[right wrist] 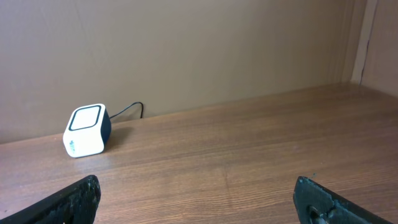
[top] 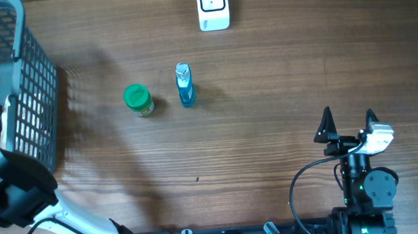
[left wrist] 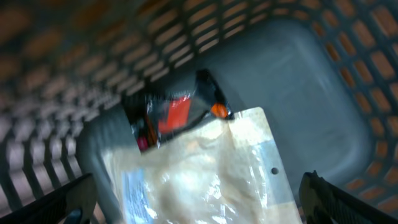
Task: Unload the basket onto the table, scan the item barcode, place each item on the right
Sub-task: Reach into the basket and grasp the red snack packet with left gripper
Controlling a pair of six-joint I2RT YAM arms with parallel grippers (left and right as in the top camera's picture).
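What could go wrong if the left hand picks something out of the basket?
The clear pouch lies flat, overlapping a dark red-labelled packet; the open left hand could slip or pinch both. The basket walls stand close, so it may snag the mesh. The path to the scanner passes the blue bottle and green-lidded jar, which might get knocked over.

The left arm [top: 15, 193] stretches from the tabletop's near edge out to its left edge, wrist tipped downward, the left pincer [left wrist: 199, 202] spread wide and empty. The right arm [top: 367, 187] sits folded by the near right corner. The right pincer [top: 349, 122] points level toward the far edge, jaws wide apart, holding nothing.
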